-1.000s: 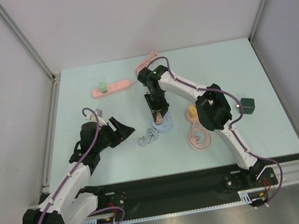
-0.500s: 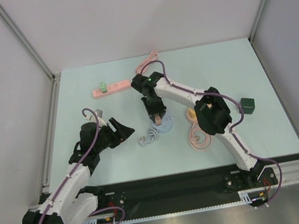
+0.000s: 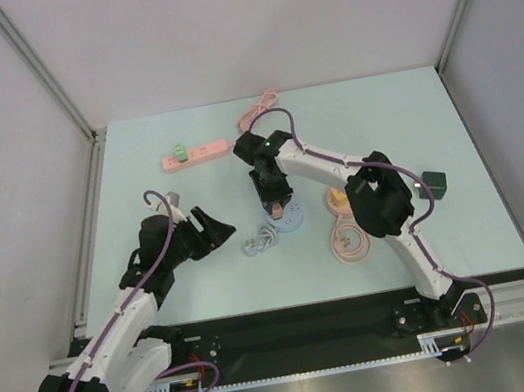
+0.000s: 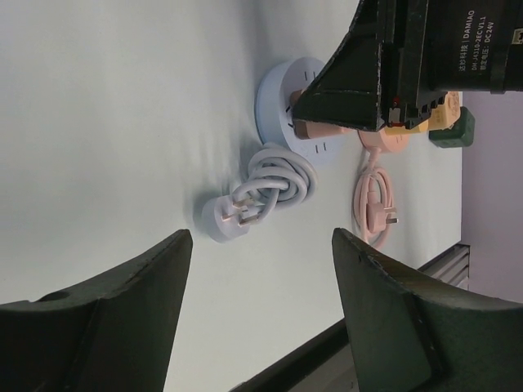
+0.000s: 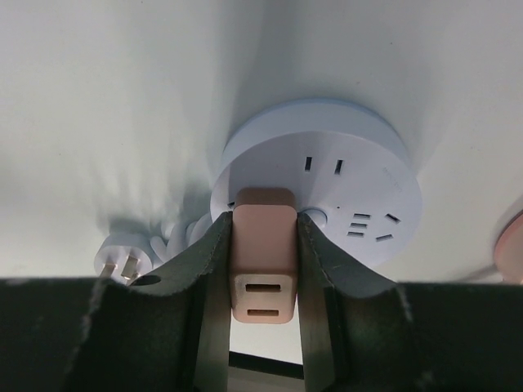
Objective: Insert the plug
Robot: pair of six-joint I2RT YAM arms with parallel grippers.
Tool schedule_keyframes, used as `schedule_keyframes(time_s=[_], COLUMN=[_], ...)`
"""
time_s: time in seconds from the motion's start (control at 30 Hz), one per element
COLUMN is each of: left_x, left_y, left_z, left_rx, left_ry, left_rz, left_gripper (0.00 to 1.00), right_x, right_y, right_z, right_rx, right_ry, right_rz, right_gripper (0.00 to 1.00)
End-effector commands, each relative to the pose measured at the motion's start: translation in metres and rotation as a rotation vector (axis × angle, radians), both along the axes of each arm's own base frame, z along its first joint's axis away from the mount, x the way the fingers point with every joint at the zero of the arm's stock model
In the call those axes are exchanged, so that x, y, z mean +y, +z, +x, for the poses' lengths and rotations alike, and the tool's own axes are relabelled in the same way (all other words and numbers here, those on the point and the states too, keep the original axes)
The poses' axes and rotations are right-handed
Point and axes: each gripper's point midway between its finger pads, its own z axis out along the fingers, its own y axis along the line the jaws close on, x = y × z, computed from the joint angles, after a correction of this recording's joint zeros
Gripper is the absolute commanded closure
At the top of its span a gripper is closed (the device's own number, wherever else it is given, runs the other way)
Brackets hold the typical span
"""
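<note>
1. The right tool (image 3: 275, 197) pinches the pink plug (image 5: 263, 261) between its two fingers, one finger on each side.
2. The plug's far end meets the top face of the round pale-blue socket (image 5: 359, 188), near its rim; its prongs are hidden, so I cannot tell how deep it sits.
3. The socket lies flat on the surface (image 3: 140, 197), near the middle.
4. The left tool (image 3: 216, 222) is spread wide and holds nothing, well apart from the socket.
5. A coiled white cable (image 4: 274, 184) with its own plug (image 4: 225, 219) lies just beside the socket.
6. A pink power strip (image 3: 196, 154) lies farther back.
</note>
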Motion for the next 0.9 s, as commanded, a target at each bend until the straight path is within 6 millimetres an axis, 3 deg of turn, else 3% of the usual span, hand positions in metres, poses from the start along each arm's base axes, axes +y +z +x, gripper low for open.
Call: schedule_keyframes(time_s=[0.0,0.1,0.13,0.17,0.23,0.33,0.37,0.5,0.6,0.67,0.73,0.87], left_x=[0.001,0.002,0.001,0.001,0.002,0.005,0.007,0.007,0.008,0.008,0.007,0.008], left_y=[0.023,0.026,0.029,0.031,0.035,0.041,0.04,0.05,0.054,0.054,0.062,0.056], left_z=[0.01,0.011,0.011,0.011,0.013,0.015,0.014,0.019,0.025,0.031,0.041,0.078], left_rx=[-0.073,-0.086,-0.091,-0.095,-0.098,-0.108,-0.104,-0.121,-0.123,-0.123,-0.148,-0.139], left_ry=[-0.003,-0.008,-0.014,-0.016,-0.019,-0.009,-0.009,-0.027,-0.04,-0.049,-0.053,-0.037], left_rz=[0.005,0.012,0.014,0.017,0.029,0.053,0.066,0.098,0.132,0.154,0.174,0.281], left_gripper=[0.25,0.24,0.23,0.23,0.23,0.21,0.2,0.16,0.15,0.16,0.16,0.17], right_x=[-0.017,-0.011,-0.007,-0.006,0.007,0.018,0.02,0.015,0.004,-0.01,-0.021,-0.06], right_y=[-0.087,-0.067,-0.052,-0.042,-0.008,0.036,0.05,0.101,0.12,0.118,0.134,0.134], right_z=[-0.026,-0.011,-0.003,0.005,0.024,0.05,0.055,0.078,0.077,0.076,0.076,0.09], right_rx=[0.108,0.058,0.026,0.003,-0.072,-0.147,-0.167,-0.249,-0.246,-0.227,-0.267,-0.342], right_ry=[0.002,-0.021,-0.028,-0.038,-0.032,-0.04,-0.037,-0.055,-0.057,-0.066,-0.053,-0.038], right_rz=[-0.129,-0.083,-0.053,-0.032,0.035,0.129,0.15,0.24,0.285,0.285,0.301,0.252], right_gripper=[1.0,1.0,0.99,0.88,0.81,0.64,0.56,0.42,0.39,0.38,0.37,0.31])
